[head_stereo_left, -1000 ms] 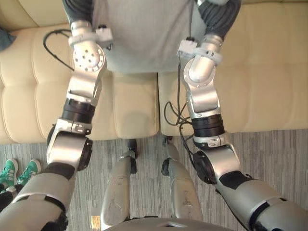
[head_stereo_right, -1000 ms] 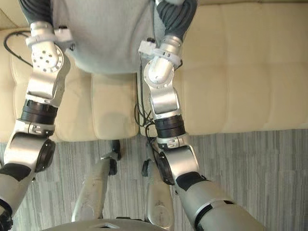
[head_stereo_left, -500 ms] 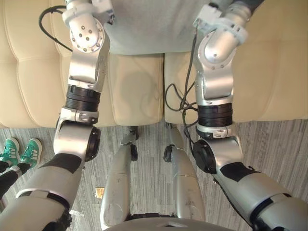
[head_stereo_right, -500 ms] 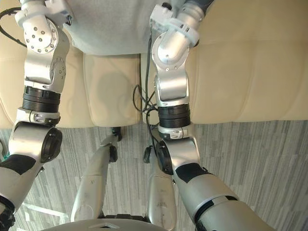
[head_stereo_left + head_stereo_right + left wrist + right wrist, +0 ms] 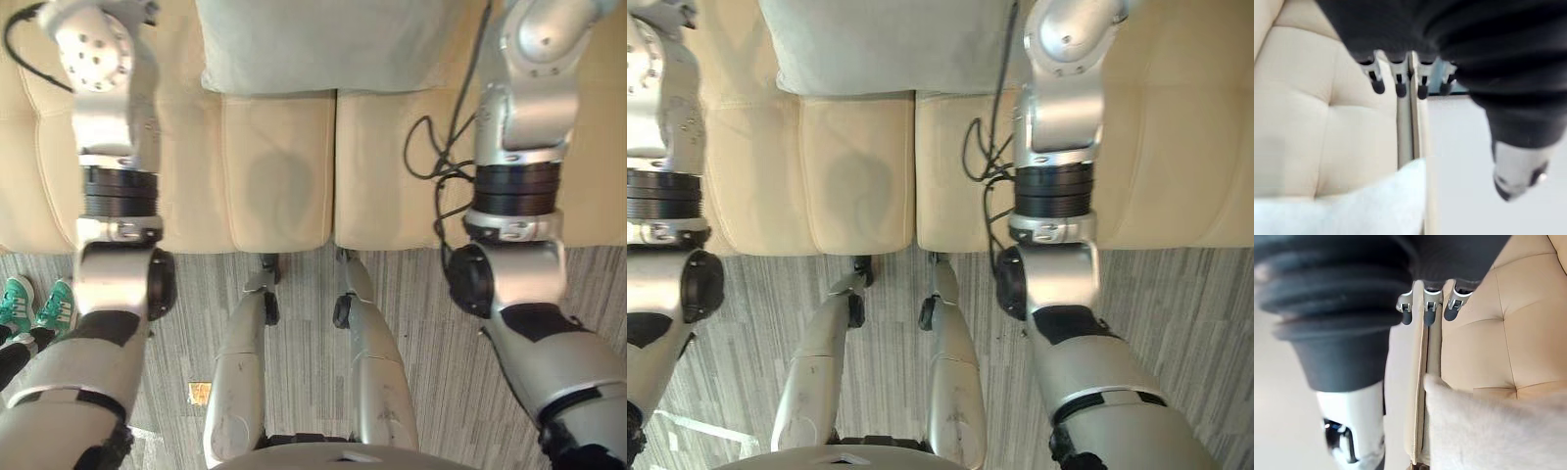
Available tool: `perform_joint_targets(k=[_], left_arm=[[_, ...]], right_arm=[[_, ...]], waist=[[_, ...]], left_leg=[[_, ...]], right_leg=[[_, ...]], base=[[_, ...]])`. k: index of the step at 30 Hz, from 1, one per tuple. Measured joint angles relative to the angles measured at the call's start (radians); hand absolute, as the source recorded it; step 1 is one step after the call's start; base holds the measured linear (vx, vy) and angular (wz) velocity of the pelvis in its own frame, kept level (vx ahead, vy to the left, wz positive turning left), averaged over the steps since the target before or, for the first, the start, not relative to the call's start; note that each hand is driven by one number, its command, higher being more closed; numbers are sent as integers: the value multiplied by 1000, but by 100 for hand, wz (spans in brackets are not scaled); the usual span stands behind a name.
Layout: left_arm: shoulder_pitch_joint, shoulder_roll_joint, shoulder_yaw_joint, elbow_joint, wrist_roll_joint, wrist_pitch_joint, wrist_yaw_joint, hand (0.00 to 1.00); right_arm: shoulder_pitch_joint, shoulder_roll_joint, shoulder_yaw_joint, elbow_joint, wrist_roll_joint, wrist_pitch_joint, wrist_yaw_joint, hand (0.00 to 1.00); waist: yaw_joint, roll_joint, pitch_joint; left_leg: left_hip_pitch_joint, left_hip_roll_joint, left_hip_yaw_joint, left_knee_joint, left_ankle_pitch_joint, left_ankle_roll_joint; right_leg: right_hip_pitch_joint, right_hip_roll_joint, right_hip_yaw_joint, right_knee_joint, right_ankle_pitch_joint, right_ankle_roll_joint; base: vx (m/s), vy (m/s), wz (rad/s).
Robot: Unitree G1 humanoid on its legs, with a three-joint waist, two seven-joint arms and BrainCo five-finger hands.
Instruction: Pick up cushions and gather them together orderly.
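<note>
A pale grey cushion (image 5: 333, 44) lies flat on the cream sofa (image 5: 279, 176), over the gap between two seat pads. My arms reach up past it on either side, close to its edges. In the left wrist view my left hand (image 5: 1399, 81) hangs over the sofa with its fingers straight and nothing in them, a corner of the cushion (image 5: 1381, 205) below it. In the right wrist view my right hand (image 5: 1426, 308) is the same, open and empty beside the cushion's (image 5: 1488, 431) furry edge.
The sofa's front edge meets grey striped carpet (image 5: 588, 284). A person's green shoes (image 5: 29, 305) stand on the floor at the far left. A small yellow scrap (image 5: 199, 393) lies on the carpet.
Both hands have opened and let go of the cushion, which now rests on the sofa. The arms have spread outward from its sides. The camera has also shifted.
</note>
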Motion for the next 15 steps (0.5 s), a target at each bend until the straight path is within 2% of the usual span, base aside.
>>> perform_joint_targets(k=[4,7,9,10,12,13,14,15], left_arm=[[50,146,68,62,-114,-1,-92,0],[188,197,133,51,-147,-4,-121,0],[313,197,174,-6,-150,-7,-128,0],[456,177,206,-107,-148,-16,-127,0],[589,127,221,-203,-147,-31,-127,0],[693,49,230,-265,-146,-39,-130,0],[728,16,230,-278,-146,-45,-131,0],[814,-58,227,-295,-146,-51,-137,0]], right_arm=[[19,-148,8,65,132,-1,74,0],[112,-209,8,34,176,-10,110,0],[221,-225,2,-32,201,-21,111,0],[358,-225,-22,-128,210,-32,119,0],[494,-224,-52,-189,209,-40,137,0],[607,-203,-80,-228,208,-41,153,0],[647,-189,-89,-243,205,-45,154,0],[734,-145,-107,-276,196,-48,171,0]], waist=[[1,0,0],[-1,-1,0],[-2,-1,-1],[-1,-1,-1],[4,-1,-1],[7,-1,-2],[7,-1,-2],[7,-2,-19]], left_leg=[[-7,12,4,30,-6,7],[16,35,15,51,-27,13],[43,42,16,48,-35,9],[66,45,15,43,-40,3],[97,48,18,27,-41,-1],[138,45,17,8,-40,-3],[156,43,16,1,-40,-4],[187,41,15,-24,-40,-7]], right_leg=[[11,6,-4,1,1,-6],[47,20,-6,-8,-13,-14],[72,27,-6,-9,-22,-15],[92,30,-11,-5,-29,-20],[116,32,-13,-2,-38,-19],[147,32,-17,-1,-50,-19],[161,31,-19,0,-58,-17],[181,31,-22,5,-73,-15]], base=[[-14,-11,-1],[-15,-35,-9],[12,-48,-8],[28,-51,-7],[57,-58,0],[82,-62,5],[95,-58,6],[69,-38,6]])
